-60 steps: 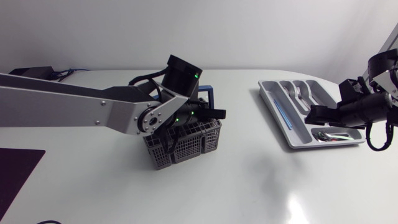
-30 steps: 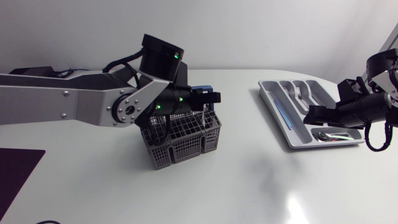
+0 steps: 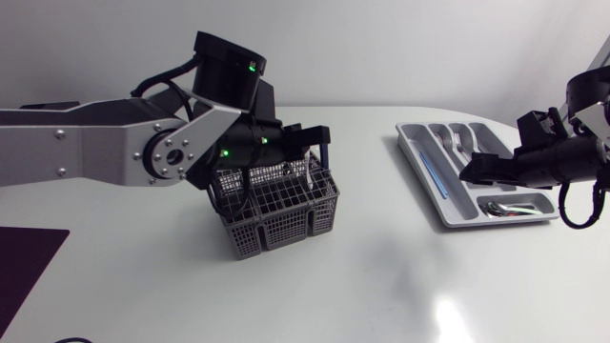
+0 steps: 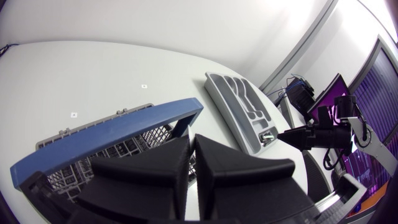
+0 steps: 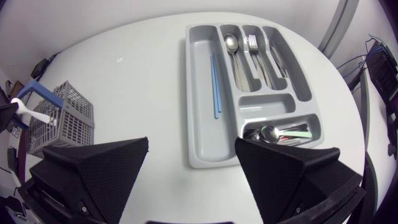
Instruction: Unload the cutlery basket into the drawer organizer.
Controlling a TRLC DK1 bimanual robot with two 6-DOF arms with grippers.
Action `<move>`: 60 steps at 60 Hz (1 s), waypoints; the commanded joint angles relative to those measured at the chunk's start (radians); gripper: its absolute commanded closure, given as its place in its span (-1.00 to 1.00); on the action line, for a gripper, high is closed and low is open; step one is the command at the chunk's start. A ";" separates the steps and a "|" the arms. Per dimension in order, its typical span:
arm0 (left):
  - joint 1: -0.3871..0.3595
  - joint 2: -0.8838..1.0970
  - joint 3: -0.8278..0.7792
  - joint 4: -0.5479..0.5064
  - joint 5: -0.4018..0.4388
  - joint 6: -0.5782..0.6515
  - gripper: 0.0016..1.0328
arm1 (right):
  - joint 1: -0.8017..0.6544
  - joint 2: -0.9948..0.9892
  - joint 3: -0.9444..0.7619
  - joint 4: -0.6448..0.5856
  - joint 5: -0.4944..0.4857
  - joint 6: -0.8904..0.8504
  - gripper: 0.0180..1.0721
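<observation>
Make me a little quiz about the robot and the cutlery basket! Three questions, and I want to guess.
1. True or false: the right gripper above the drawer organizer is open.
2. The handle of the cutlery basket is: A red, B blue, C green.
3. Which arm's gripper is right at the basket?

Key: 1 true; 2 B; 3 the left gripper.
</observation>
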 commanded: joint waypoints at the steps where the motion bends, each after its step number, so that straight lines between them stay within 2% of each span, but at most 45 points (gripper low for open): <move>1: 0.001 -0.031 0.016 -0.019 0.013 -0.034 0.92 | 0.011 -0.032 -0.031 0.003 -0.035 0.022 -0.91; 17: -0.001 -0.069 0.028 -0.045 0.010 -0.038 0.92 | 0.043 -0.147 -0.064 0.009 -0.126 0.002 -0.91; 31: -0.010 -0.075 0.049 -0.076 0.013 -0.064 0.92 | 0.143 -0.267 -0.143 0.063 -0.130 -0.005 -0.91; 48: -0.033 -0.088 0.092 -0.131 0.019 -0.080 0.91 | 0.311 -0.323 -0.149 0.067 -0.118 -0.019 -0.91; 60: -0.025 -0.083 0.105 -0.173 0.148 -0.066 0.91 | 0.406 -0.317 -0.159 0.063 -0.155 -0.047 -0.91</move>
